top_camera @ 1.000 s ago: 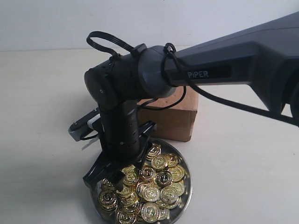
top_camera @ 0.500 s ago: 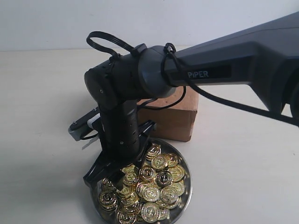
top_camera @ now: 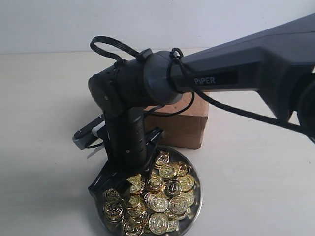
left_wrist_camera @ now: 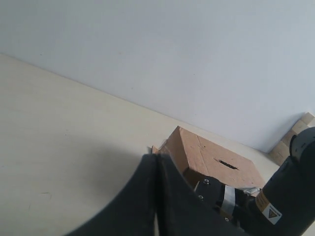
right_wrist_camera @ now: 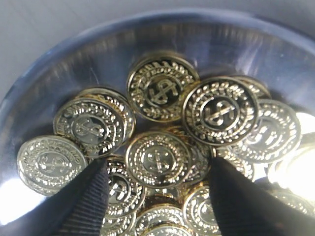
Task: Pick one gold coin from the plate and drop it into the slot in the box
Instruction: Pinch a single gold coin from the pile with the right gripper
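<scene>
The silver plate (top_camera: pixel 198 195) holds a heap of gold coins (top_camera: pixel 165 189) at the front. My right gripper (top_camera: pixel 115 189) points down into the plate's left side. In the right wrist view it (right_wrist_camera: pixel 158 164) is open, its black fingers (right_wrist_camera: pixel 83 201) straddling one coin (right_wrist_camera: pixel 157 158) that lies flat on the pile inside the plate (right_wrist_camera: pixel 54 78). The brown cardboard box (top_camera: pixel 182 129) stands just behind the plate, partly hidden by the arm. My left gripper (left_wrist_camera: pixel 156 157) is shut on nothing, off to the side of the box (left_wrist_camera: pixel 197 150), whose slot (left_wrist_camera: pixel 229 164) shows on its top face.
The right arm's dark forearm (top_camera: pixel 246 64) spans the scene from the right above the box. A pale tabletop (top_camera: pixel 44 108) surrounds the plate and box, with a white wall (top_camera: pixel 157 19) behind.
The right arm has shifted slightly left and its gripper has sunk a little closer onto the coins. The plate and box have not moved.
</scene>
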You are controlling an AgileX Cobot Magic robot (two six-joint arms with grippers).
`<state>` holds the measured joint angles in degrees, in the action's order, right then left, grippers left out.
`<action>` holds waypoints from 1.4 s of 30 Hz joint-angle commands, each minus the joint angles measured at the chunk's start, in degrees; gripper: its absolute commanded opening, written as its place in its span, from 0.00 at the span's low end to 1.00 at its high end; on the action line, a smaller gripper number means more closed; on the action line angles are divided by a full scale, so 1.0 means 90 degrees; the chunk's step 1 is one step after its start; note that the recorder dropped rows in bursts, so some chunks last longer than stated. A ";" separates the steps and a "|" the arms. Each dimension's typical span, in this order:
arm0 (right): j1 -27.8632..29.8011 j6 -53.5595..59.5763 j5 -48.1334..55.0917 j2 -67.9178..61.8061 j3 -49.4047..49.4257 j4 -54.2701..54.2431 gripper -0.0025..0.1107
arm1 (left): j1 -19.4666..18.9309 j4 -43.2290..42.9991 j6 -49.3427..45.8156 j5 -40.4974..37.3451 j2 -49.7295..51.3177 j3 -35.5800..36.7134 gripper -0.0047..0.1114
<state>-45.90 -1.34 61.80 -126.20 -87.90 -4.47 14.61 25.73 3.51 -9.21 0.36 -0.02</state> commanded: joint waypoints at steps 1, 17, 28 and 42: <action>-0.0011 -0.0001 -0.0052 -0.0130 0.0008 0.0003 0.52 | 0.0036 0.0006 -0.0009 0.0006 -0.0040 0.0002 0.04; -0.0011 -0.0043 -0.0091 -0.0130 -0.0004 0.0080 0.50 | 0.0036 0.0006 -0.0009 -0.0005 -0.0040 0.0002 0.04; -0.0011 -0.0042 -0.0091 -0.0130 -0.0004 0.0226 0.50 | 0.0036 0.0006 -0.0009 -0.0005 -0.0040 0.0002 0.04; -0.0179 -0.0058 -0.0241 -0.0046 -0.0004 0.0387 0.50 | 0.0036 0.0006 -0.0009 -0.0005 -0.0040 0.0002 0.04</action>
<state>-47.27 -1.71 60.49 -126.68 -88.02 -1.67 14.61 25.73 3.51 -9.43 0.36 -0.02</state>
